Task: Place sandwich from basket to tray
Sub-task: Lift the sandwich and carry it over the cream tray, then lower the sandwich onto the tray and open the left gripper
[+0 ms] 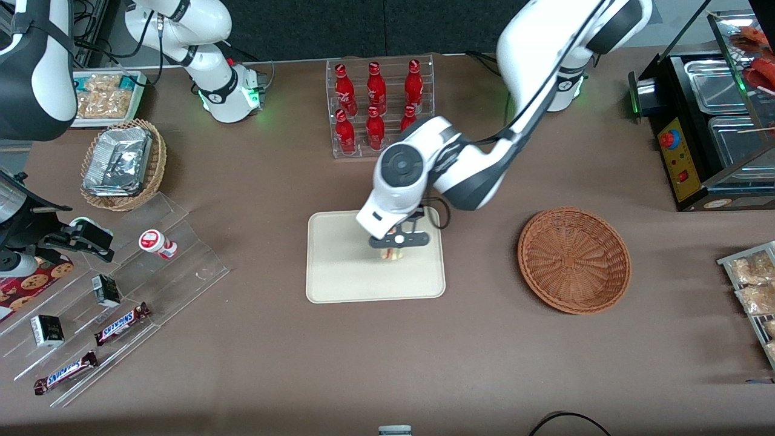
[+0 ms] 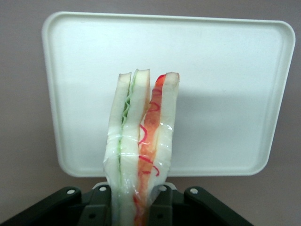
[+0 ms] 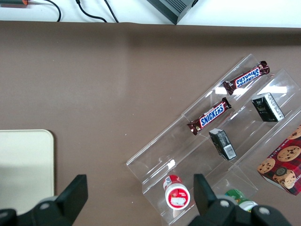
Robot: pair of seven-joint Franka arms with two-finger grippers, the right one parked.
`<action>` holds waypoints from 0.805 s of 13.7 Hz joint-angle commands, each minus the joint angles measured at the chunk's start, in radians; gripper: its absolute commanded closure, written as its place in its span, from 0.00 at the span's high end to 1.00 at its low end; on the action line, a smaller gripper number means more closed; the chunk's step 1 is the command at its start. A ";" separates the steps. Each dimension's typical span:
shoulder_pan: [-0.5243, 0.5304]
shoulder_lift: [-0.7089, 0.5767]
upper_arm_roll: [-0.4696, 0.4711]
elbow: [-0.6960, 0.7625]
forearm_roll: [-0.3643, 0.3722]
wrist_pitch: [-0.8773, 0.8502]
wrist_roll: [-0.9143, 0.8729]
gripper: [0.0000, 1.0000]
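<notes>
Surface: brown table point(image 1: 272, 363), stocked as a snack counter. Tray point(image 1: 339, 266), cream, flat, lies at mid-table; its bed is bare where visible, hence free to receive. Basket point(image 1: 574, 260), reddish wicker, sits toward the working arm's end, well apart from the tray, nothing in it. Gripper point(image 1: 396, 242) hangs above the tray, slightly off the middle toward the basket, clamped on the sandwich point(image 2: 141, 146). Sandwich, film-wrapped, is pinched across its bread faces so the layers stay together, its end pointing down at the tray; the wrist view shows it above the tray bed, contact not discernible. Judged stage: carry complete, lowering and release outstanding. Also present: rack of red bottles point(image 1: 378, 109), farther from the camera than the tray.
</notes>
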 commanded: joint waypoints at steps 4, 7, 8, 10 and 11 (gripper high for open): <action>-0.044 0.166 0.012 0.077 0.061 0.125 -0.055 0.05; -0.058 0.214 0.016 0.077 0.122 0.181 -0.122 0.10; -0.064 0.220 0.018 0.077 0.129 0.181 -0.124 0.16; -0.064 0.220 0.018 0.077 0.129 0.182 -0.124 0.32; -0.064 0.220 0.018 0.077 0.129 0.182 -0.122 0.65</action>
